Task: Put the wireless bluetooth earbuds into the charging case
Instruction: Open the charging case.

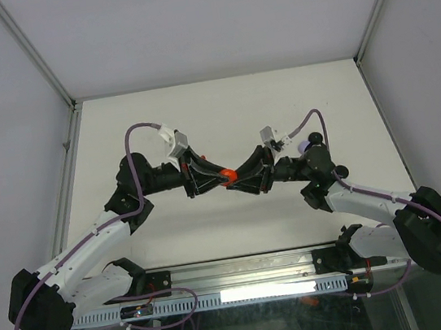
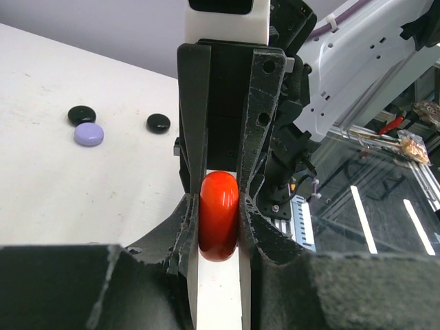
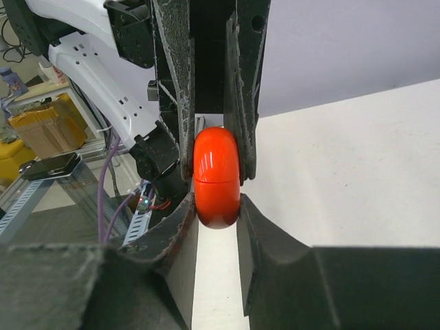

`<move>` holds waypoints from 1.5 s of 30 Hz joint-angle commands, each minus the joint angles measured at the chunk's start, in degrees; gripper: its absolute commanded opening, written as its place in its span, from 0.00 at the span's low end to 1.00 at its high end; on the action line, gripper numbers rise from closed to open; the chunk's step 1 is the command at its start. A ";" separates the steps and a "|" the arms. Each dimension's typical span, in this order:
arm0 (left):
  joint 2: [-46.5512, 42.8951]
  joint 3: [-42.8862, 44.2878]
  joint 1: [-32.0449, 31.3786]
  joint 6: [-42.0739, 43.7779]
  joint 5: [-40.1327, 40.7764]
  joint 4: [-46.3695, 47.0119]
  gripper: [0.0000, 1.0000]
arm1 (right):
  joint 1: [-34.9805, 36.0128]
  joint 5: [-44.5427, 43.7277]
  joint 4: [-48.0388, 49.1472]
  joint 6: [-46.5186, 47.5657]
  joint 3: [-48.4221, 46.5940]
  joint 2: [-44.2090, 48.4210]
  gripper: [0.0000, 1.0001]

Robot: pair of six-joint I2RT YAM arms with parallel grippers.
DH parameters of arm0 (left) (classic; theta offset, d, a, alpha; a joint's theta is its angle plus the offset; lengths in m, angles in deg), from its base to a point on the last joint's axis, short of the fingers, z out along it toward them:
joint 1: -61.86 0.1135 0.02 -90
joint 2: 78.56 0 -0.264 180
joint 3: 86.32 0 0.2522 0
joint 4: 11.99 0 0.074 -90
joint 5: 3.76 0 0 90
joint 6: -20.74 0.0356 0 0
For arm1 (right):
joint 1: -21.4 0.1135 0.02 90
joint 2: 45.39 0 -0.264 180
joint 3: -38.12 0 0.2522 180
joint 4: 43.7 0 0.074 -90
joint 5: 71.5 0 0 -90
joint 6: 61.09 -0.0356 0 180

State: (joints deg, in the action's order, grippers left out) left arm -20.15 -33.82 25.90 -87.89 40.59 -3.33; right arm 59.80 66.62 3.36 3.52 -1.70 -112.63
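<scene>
Red charging case [image 2: 218,213] is held above the table [image 1: 229,106], near its middle, pinched from opposite ends by both tools. Left gripper [image 2: 218,230] is narrowed onto it, pads pressed against both faces. Right gripper [image 3: 217,206] is clamped on the same case from the far end in the same manner. The case's seam shows as a fine line and the halves sit together. On the table, well apart from the grippers, lie a black case [image 2: 82,115] with a lavender case [image 2: 89,134] just beside it, possibly touching, and a second black case [image 2: 158,123] near them.
</scene>
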 commanded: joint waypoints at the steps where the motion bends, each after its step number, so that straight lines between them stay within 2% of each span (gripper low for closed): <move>1: -1.10 2.69 0.33 5.01 -0.12 -4.01 0.00 | 0.04 2.12 -2.61 2.31 -2.87 1.59 0.30; 6: -0.23 4.08 0.29 7.59 -0.14 -7.69 0.00 | 0.24 2.54 -4.71 2.31 -4.08 1.66 0.38; 11: 0.21 4.33 0.28 8.62 -0.38 -8.19 0.00 | 0.64 2.87 -4.75 1.83 -4.83 1.04 0.39; 15: 0.29 4.56 0.24 8.76 -0.81 -8.26 0.00 | 0.97 3.27 -4.20 1.64 -4.90 0.11 0.32; 19: 0.10 4.47 0.24 8.50 -0.22 -8.48 0.01 | 0.90 3.25 -2.72 1.58 -4.57 -0.33 0.13; 22: -0.58 4.48 0.21 7.12 1.46 -8.49 0.14 | 0.94 3.23 -2.71 3.34 -3.77 -0.20 0.00; 26: -1.10 4.56 0.20 5.33 3.61 -8.41 0.27 | 0.98 3.88 -2.52 5.11 -3.00 0.02 0.00; 34: -1.15 4.49 0.37 2.38 6.72 -8.65 0.43 | 1.17 5.28 1.55 4.98 -1.16 0.05 0.00; 38: -1.45 4.50 0.98 1.26 7.00 -8.44 0.48 | 1.16 5.37 1.98 5.23 -0.64 0.50 0.00; 45: -1.21 4.50 2.77 -0.45 6.89 -8.33 0.49 | 1.23 5.90 2.69 5.70 0.09 1.25 0.00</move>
State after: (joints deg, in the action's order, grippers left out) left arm -20.54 -31.43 27.10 -87.23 44.37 -12.86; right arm 60.12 69.39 0.71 8.24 -1.81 -113.18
